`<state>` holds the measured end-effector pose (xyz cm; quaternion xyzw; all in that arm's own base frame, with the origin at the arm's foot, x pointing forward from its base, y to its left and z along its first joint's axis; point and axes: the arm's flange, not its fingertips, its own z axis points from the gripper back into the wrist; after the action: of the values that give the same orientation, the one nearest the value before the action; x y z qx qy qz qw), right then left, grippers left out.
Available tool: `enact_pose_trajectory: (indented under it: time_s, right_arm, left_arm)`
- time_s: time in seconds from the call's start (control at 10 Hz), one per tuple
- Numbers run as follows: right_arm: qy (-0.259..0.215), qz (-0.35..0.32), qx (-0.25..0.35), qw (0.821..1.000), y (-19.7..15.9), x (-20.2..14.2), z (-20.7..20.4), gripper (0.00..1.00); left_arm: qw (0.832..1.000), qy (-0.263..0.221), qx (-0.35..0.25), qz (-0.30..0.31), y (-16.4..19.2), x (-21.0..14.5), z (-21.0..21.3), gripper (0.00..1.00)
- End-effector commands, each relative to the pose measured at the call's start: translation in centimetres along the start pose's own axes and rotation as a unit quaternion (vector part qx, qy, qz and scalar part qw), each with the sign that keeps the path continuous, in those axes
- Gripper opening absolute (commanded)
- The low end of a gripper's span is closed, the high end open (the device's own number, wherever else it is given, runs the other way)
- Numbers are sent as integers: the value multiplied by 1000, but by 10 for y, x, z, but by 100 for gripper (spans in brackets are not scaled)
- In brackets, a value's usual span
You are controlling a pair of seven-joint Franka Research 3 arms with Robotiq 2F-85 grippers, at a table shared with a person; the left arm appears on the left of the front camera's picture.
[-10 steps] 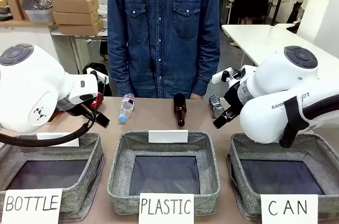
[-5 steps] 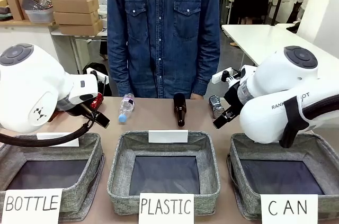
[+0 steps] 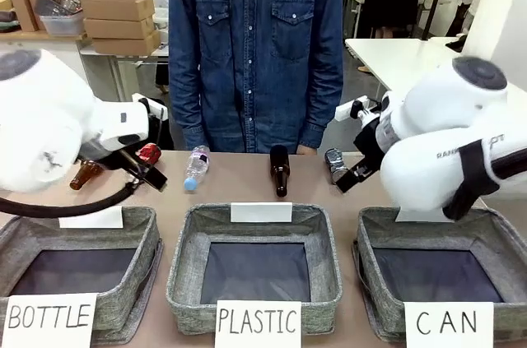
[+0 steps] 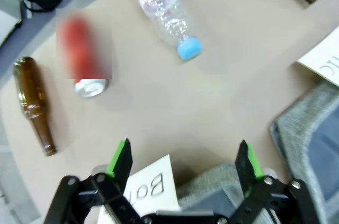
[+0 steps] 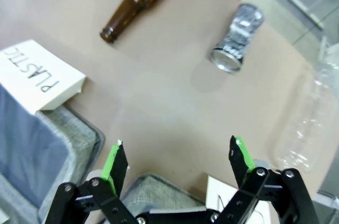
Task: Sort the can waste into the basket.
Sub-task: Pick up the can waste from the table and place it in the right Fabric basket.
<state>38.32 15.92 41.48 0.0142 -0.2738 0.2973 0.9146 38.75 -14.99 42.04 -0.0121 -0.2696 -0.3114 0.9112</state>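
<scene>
Right wrist view: low in frame, the right gripper [image 5: 177, 149] is spread wide near the CAN basket [image 3: 368, 262]. Farther, upper right, the dented silver can [image 5: 235, 38] lies on its side, best straddled across its crushed waist. The left gripper [image 4: 185, 152] is spread too.

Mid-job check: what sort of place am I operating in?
Probably a robotics lab or workshop: a square grey fabric basket signed CAN among like sorting baskets, stacked brown cardboard boxes behind, a long white worktable farther back.
</scene>
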Motion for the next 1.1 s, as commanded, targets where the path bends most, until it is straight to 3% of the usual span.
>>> enact_pose_trajectory:
  time_s: [0.0,0.2,0.3,0.4,0.5,0.6,0.7,0.8,1.0]
  right_arm:
    - [-46,5,-26,999,3,-17,84,100]
    - [-120,26,-81,989,20,-36,135,100]
    - [-57,6,-23,998,-3,15,83,100]
    - [-57,6,-23,998,-3,15,83,100]
    - [-100,19,-46,994,2,16,136,100]
    - [-114,-2,11,993,-3,7,138,100]
    - [-120,-55,98,986,-8,-1,148,100]
    - [-112,-119,200,966,-15,-14,162,100]
    - [-121,-199,326,916,-39,-54,192,100]
  left_arm:
    - [999,-34,15,-30,-14,-32,83,100]
    - [990,-116,75,-37,-49,-49,126,100]
    - [999,-43,20,-25,-7,14,82,100]
    - [999,-43,20,-25,-7,14,82,100]
    - [995,-85,45,-38,-22,18,134,100]
    - [990,-81,-76,-85,-21,16,132,100]
    - [978,-62,-176,-91,-17,12,136,100]
    - [948,-97,-283,-108,-8,4,145,100]
    - [904,-137,-394,-96,22,-26,163,100]
